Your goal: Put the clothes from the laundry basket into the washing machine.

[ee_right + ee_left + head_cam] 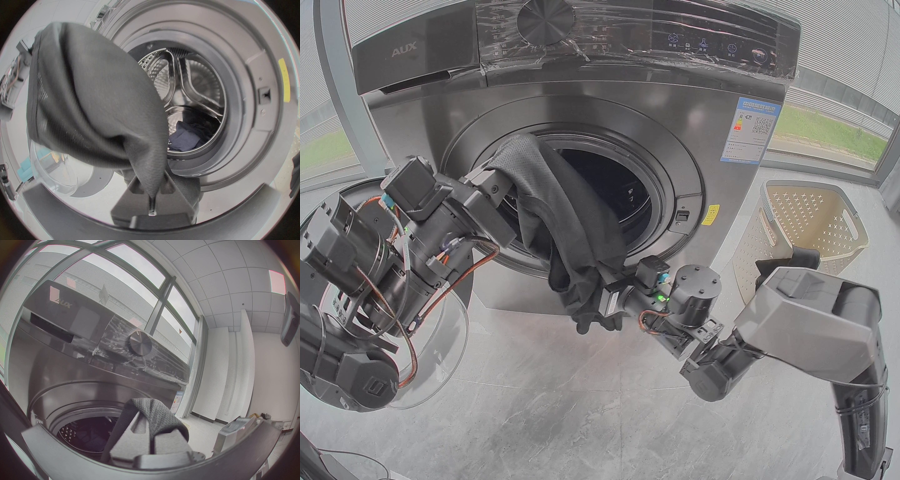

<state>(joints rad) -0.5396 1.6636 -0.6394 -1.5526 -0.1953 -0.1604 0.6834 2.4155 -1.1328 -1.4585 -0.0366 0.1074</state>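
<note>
Laundry corner in an office-like test room. A grey steel front-loading washing machine [612,106], its control panel under clear plastic film [625,44], stands on a grey stone-tile floor [581,412] beside a beige perforated plastic laundry basket [800,219]. Tall metal-framed windows [137,268], a white panelled drop ceiling [237,277] and bare white walls [275,380] indicate a commercial building, not a home.

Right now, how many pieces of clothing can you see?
3. A dark grey garment, held by the left hand and right hand, hangs at the washing machine's opening; a dark blue garment lies inside the drum. A black garment shows at the laundry basket's near edge; the basket may hide more.
</note>
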